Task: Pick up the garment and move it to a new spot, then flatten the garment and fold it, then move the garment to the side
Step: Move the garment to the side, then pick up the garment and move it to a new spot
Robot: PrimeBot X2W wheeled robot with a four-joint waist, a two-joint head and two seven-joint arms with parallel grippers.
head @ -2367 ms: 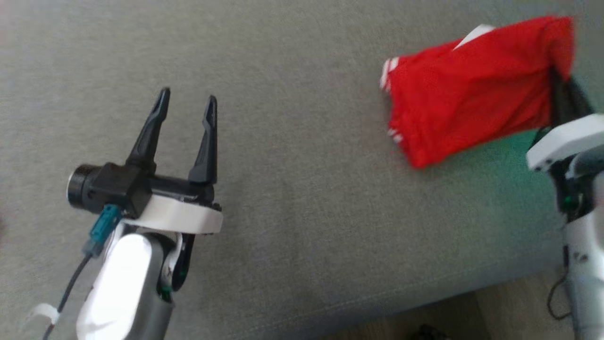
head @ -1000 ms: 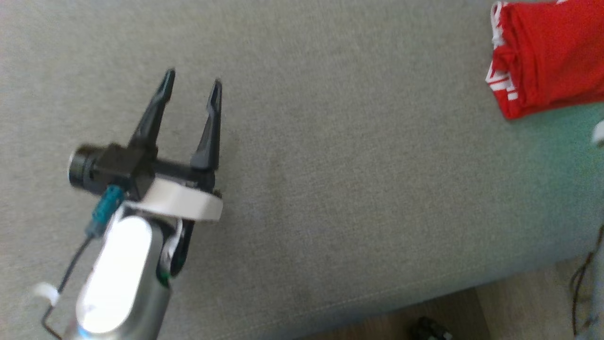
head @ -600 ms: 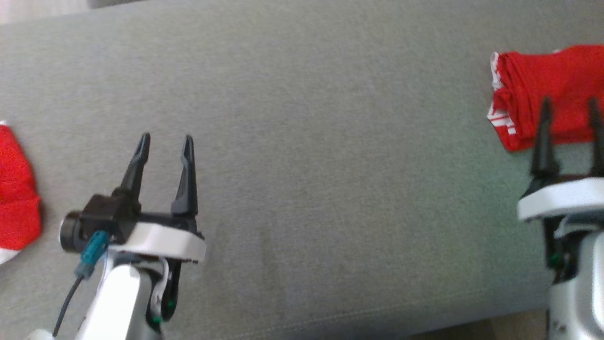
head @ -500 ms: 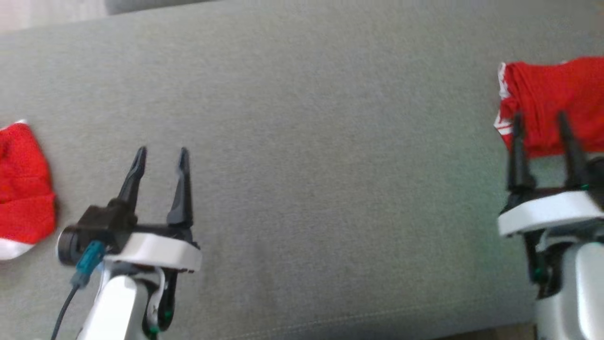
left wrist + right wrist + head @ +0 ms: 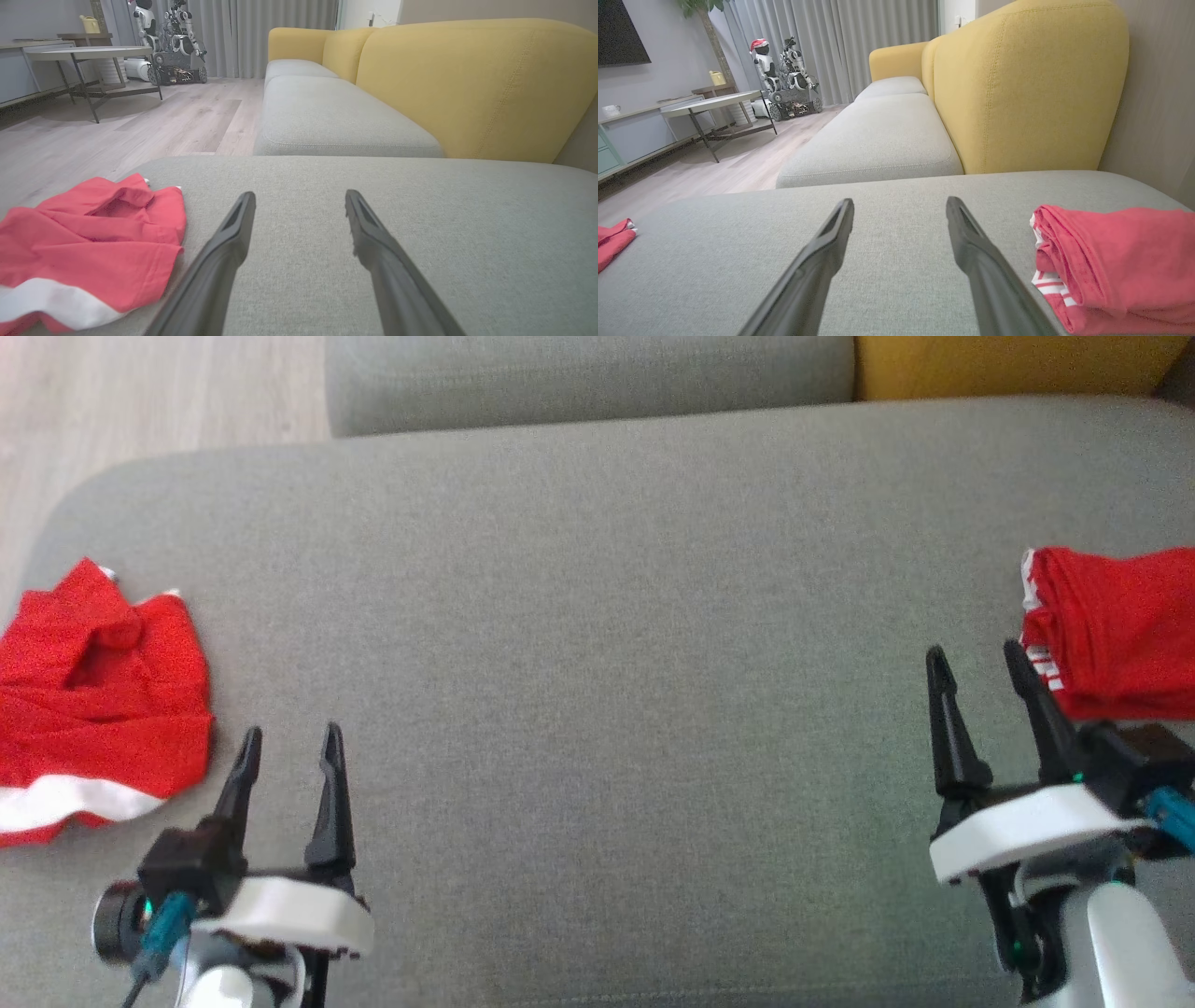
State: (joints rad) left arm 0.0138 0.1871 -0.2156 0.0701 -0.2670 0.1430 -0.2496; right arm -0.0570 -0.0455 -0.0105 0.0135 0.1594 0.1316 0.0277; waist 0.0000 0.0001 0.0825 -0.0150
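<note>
A crumpled red garment (image 5: 93,709) with a white hem lies at the left end of the grey sofa cushion (image 5: 597,663). My left gripper (image 5: 291,733) stands open just right of it, apart from the cloth. In the left wrist view the crumpled garment (image 5: 93,242) lies left of the open left gripper (image 5: 300,196). A folded red garment (image 5: 1116,630) with white stripes rests at the cushion's right end. My right gripper (image 5: 974,653) is open and empty, just left of it. The right wrist view shows the folded garment (image 5: 1115,261) right of the open right gripper (image 5: 901,202).
A second grey seat cushion (image 5: 588,378) and a yellow backrest (image 5: 1008,364) lie beyond the cushion. Wooden floor (image 5: 140,401) runs past its left end. Across the room stand a round table (image 5: 88,53) and another robot (image 5: 175,42).
My right gripper has let go of the folded garment and drawn back, open. The head camera has swung, bringing the crumpled garment and the cushion's far edge into view.
</note>
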